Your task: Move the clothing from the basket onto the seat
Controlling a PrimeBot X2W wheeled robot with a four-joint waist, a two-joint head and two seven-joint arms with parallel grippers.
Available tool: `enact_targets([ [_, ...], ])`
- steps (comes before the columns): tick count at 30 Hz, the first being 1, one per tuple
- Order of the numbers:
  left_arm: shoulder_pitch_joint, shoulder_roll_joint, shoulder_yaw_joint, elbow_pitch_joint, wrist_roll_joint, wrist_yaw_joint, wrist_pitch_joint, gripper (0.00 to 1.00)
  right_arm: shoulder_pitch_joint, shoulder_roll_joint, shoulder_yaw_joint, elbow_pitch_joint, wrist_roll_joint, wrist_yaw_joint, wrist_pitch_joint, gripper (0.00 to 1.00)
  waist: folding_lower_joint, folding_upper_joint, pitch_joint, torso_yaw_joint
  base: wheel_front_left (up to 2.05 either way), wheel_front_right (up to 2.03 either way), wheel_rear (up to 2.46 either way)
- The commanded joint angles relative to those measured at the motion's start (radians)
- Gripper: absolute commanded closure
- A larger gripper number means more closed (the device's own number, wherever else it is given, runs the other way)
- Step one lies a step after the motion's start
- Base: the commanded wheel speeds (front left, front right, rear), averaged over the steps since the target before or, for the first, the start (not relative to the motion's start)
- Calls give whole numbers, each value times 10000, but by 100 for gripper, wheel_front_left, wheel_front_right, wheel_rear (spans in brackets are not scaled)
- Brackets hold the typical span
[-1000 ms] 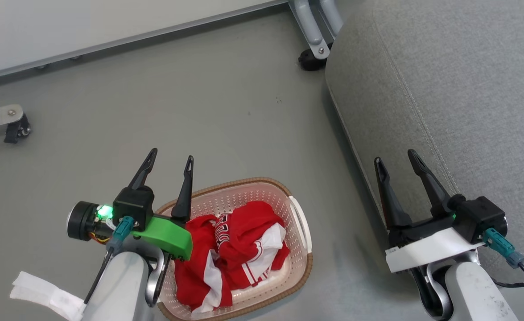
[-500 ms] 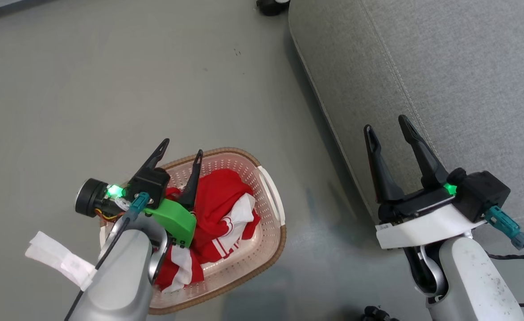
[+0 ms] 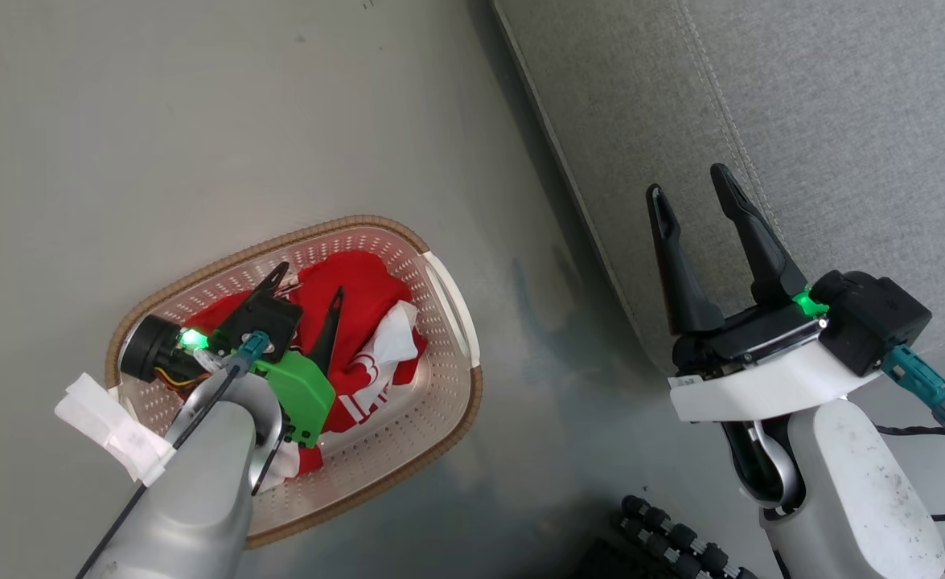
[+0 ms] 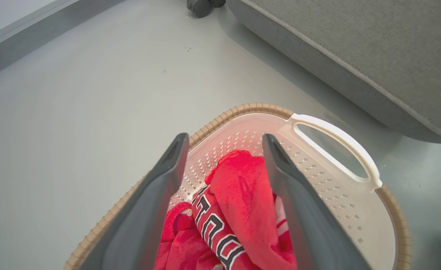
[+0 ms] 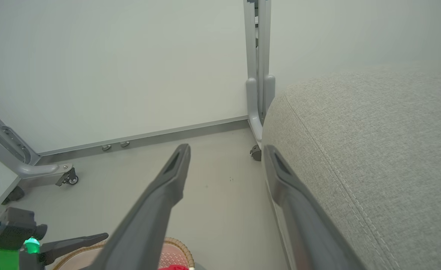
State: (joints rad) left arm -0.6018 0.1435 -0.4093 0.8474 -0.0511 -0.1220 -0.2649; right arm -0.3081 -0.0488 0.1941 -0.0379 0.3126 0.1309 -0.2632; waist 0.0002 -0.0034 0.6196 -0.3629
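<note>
The cream basket (image 3: 449, 301) with a brown rim stands on the grey floor, left of the seat (image 3: 802, 104). Red-and-white clothing (image 3: 371, 378) lies bunched inside it. My left gripper (image 3: 310, 279) hangs open just above the clothing, one finger on each side of the heap. In the left wrist view the clothing (image 4: 239, 195), with dark lettering, lies between my spread fingers (image 4: 167, 176), inside the basket (image 4: 258, 107). My right gripper (image 3: 687, 181) stands open and empty over the seat's front edge. In the right wrist view it (image 5: 226, 148) points past the seat (image 5: 374, 150).
A grey metal frame leg (image 5: 256, 93) with a caster stands at the seat's far corner by the wall. Another wheeled leg (image 5: 55, 172) is at the far left. A black ribbed part (image 3: 673, 539) lies on the floor near my base.
The head camera has tilted down, so the whole picture shifted. My left gripper has come from the basket's rim down over the clothing, still open. The right gripper keeps its place by the seat.
</note>
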Motion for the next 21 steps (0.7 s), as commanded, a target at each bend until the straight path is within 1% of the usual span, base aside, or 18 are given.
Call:
enact_targets([
  [1, -214, 83, -98, 202, 57, -32, 7, 0, -160, -24, 14, -49, 69, -3, -25, 0, -2, 34, 346, -208, 0, 0, 0],
  [13, -828, 38, -910, 2246, 73, -81, 9, 0, -389, -24, 115, -157, 319, -3, -25, 0, -2, 34, 1091, -486, 0, 0, 0],
  [21, -1555, 195, -1313, 3462, 144, -85, 236, 0, -534, -26, 142, -237, 522, -3, -25, 0, -2, 34, 1770, -620, 0, 0, 0],
])
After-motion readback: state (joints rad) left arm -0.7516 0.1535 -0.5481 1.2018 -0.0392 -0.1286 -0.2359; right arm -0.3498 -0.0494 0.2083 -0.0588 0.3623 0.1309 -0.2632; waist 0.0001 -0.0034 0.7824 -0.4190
